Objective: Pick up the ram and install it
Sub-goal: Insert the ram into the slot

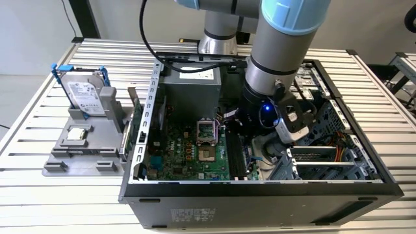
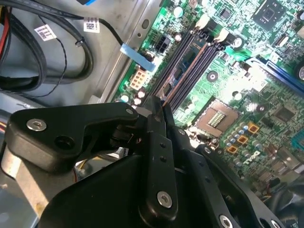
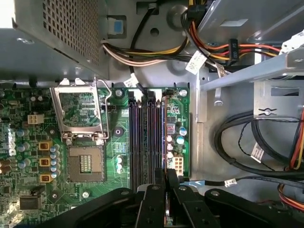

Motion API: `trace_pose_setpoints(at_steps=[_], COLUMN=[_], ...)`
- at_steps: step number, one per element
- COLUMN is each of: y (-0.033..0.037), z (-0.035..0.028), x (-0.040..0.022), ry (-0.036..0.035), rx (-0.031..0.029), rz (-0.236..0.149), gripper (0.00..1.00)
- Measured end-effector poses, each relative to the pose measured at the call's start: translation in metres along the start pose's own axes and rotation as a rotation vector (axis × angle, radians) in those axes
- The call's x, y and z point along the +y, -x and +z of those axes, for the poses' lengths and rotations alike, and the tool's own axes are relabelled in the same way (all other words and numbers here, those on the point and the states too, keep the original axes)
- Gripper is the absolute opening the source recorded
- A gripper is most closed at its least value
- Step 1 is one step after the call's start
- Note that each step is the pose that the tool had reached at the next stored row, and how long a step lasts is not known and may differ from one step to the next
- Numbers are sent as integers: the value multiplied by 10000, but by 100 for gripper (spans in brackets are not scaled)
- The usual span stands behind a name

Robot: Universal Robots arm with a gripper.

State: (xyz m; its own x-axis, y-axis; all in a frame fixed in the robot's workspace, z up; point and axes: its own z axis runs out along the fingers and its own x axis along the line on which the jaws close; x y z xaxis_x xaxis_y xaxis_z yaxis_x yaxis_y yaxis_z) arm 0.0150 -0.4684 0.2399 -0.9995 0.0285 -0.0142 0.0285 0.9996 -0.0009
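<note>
Ram: one long, thin dark-green circuit-board stick, seen nearly edge-on in the second wrist view. It is inside the open black-and-grey computer case, directly over the bank of black memory slots and running parallel to them.

Jaws of the black gripper are clenched on the near end of the ram. Contact between the stick and a slot: cannot tell, since the gripper body covers the near end.

Slots counted in the first wrist view: four, side by side, near ends cut off by the gripper.

Beside the slots on the green motherboard: one square processor socket with its metal frame raised.

In the exterior view the grey-and-blue robot arm reaches down into the case and hides only the gripped end of the ram.

On the slatted metal bench, towards the exterior view's left: one grey holder carrying one silver hard drive in a blue frame, upright, and one small square silver chip, flat.
</note>
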Motion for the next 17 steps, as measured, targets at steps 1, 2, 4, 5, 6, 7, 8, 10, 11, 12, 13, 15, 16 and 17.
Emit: trace_pose_setpoints(at_steps=[1,2,4,5,6,7,8,10,11,12,13,15,16,17], y=[0,-1,0,0,0,0,0,-2,-2,-3,-3,-4,-4,-4], z=[19,37,116,121,122,122,123,125,129,135,139,153,159,164], x=[-5,-8,-59,-59,-59,-58,-56,-51,-48,-46,-47,-45,-41,-37], ry=[0,1,5,3,1,0,1,2,2,3,1,1,0,0], rx=[4,9,20,20,21,21,21,20,21,20,21,21,21,21], rz=[-13,-28,-175,-176,-176,-177,-177,-177,-177,-177,-176,-176,-176,-176], gripper=[0,0,0,0,0,0,0,0,0,0,0,0,0,0])
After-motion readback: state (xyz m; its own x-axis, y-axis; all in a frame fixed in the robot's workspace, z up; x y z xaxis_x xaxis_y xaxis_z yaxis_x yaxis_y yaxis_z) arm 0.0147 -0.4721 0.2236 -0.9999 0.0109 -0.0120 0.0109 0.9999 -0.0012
